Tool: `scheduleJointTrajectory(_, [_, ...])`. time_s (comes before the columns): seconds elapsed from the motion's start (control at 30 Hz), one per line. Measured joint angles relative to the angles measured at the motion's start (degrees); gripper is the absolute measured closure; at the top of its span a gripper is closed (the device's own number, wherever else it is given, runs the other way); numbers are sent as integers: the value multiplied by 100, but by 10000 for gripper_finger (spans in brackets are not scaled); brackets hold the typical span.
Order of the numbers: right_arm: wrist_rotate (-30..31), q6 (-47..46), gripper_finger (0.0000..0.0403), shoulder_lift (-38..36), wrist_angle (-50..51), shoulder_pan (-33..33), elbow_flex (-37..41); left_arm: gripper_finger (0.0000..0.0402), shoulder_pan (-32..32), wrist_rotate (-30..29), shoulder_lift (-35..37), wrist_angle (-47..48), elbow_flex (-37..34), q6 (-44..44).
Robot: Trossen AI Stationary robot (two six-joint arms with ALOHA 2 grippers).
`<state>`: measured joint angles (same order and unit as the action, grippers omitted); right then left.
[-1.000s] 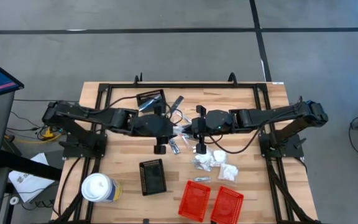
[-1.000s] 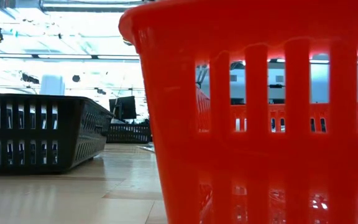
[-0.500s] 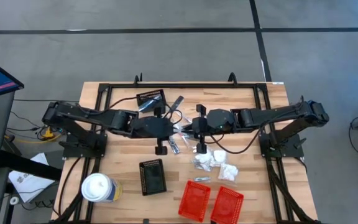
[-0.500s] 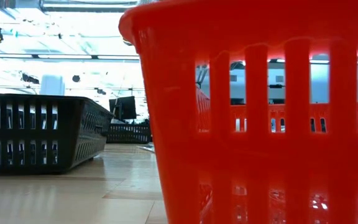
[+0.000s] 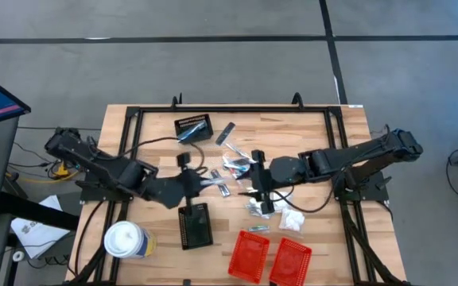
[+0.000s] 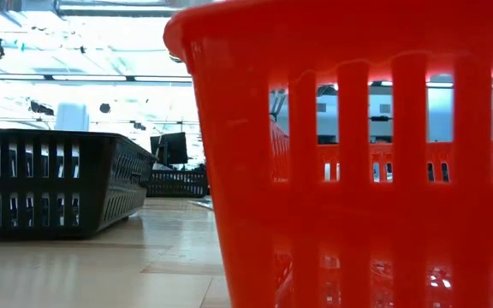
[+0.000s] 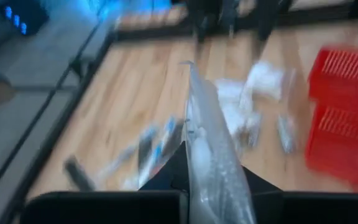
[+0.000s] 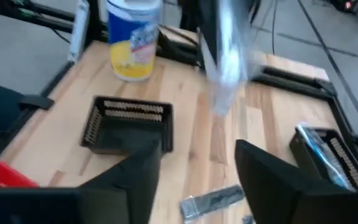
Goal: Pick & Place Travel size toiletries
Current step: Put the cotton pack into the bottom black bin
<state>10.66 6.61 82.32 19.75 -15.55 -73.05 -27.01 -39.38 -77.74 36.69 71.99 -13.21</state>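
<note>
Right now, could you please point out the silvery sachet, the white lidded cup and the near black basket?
silvery sachet (image 7: 207,146), left wrist view, mid-body.
white lidded cup (image 5: 122,237), high view, lid centre.
near black basket (image 5: 196,226), high view, its floor.

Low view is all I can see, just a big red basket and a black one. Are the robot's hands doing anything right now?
Observer: Yes. The left hand is shut on a silvery sachet, held up off the table.
Operator: And the other hand?
Observer: The right hand is open and holds nothing. It is close to some white packets.
Operator: Is anything else lying about?
Observer: More small silvery tubes and sachets lie loose mid-table, between the two arms.
</note>
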Motion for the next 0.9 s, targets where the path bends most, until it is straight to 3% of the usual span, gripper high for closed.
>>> scheduleJointTrajectory(0.17, [1,-10,161,-128,-29,-148,-10,394,-493,-333,429,-1152,-1281,-867])
scheduleJointTrajectory(0.43, [4,-46,164,-203,1,-249,-8,395,-960,-651,1088,-3749,-3239,-1333])
scheduleJointTrajectory(0.5, [4,-47,168,-203,-6,-239,-8,394,-959,-620,1114,-3973,-3563,-1428])
scheduleJointTrajectory(0.9, [-2,-64,184,-201,66,-83,-8,394,-774,770,641,-4130,-3873,-1765])
